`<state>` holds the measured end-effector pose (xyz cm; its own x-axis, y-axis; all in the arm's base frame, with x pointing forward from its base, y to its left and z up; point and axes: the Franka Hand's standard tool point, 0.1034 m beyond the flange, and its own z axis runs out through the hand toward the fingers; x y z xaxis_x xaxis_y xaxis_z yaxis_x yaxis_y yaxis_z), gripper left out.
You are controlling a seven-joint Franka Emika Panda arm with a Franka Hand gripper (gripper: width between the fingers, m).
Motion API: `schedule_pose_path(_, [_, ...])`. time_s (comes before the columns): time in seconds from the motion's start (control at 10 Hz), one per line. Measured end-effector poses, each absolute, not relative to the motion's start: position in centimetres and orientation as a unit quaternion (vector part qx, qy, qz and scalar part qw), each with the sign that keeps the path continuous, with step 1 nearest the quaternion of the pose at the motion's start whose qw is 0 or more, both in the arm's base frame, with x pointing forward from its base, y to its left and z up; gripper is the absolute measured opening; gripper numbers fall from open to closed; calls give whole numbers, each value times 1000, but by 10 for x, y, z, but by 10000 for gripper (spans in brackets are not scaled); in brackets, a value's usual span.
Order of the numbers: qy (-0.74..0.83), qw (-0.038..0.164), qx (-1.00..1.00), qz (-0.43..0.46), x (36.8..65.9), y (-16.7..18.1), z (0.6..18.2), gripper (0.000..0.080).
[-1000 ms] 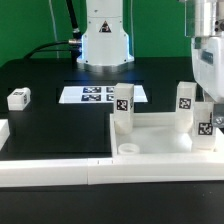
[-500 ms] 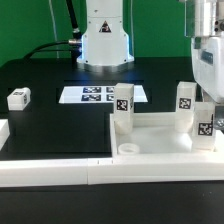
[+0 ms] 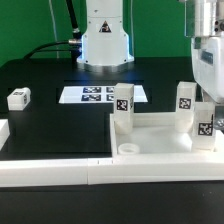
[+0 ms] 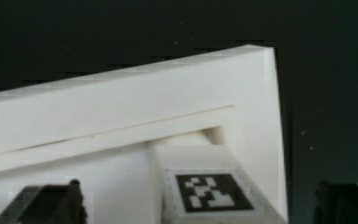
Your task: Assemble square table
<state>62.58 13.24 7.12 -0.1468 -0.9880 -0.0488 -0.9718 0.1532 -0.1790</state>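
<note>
The gripper (image 3: 208,104) hangs straight down over one corner of the table top (image 3: 160,147). In the wrist view its two dark fingers (image 4: 43,203) are apart. One is on each side of the near leg (image 4: 208,188). A gap shows between each finger and that leg, so the hand is spread wide and is not squeezing anything.

The near leg is a short white block with a black-and-white tag. It stands upright right under the hand, in the front corner of the table top on the exterior view's right.

The table top is a white square tray with a raised rim. It lies on the black table (image 3: 50,125) with its hollow side up.

Just behind the hand, the second leg (image 3: 186,100) stands upright in the next corner. Farther from the hand, toward the exterior view's left, the third leg (image 3: 122,100) stands in the back corner. In front of that one is an open round socket (image 3: 128,150).

A long white rail (image 3: 50,170) runs just in front of the table top. The marker board (image 3: 100,95) lies flat behind the table top, near the robot base (image 3: 105,40).

Well apart from the hand, far to the exterior view's left, the loose leg (image 3: 18,97) lies on the black table.
</note>
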Motion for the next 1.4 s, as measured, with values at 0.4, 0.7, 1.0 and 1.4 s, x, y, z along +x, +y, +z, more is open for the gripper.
schedule_pose_path(0.4, [543,62,-833,-80,630,121,73,649])
schedule_pose_path(0.7, [470,56,-876,-90,629,123,72,649])
schedule_pose_path(1.0, [240,24,-965,-101,632,112,74,649])
schedule_pose_path(1.4, [202,18,-974,-99,633,108,73,514])
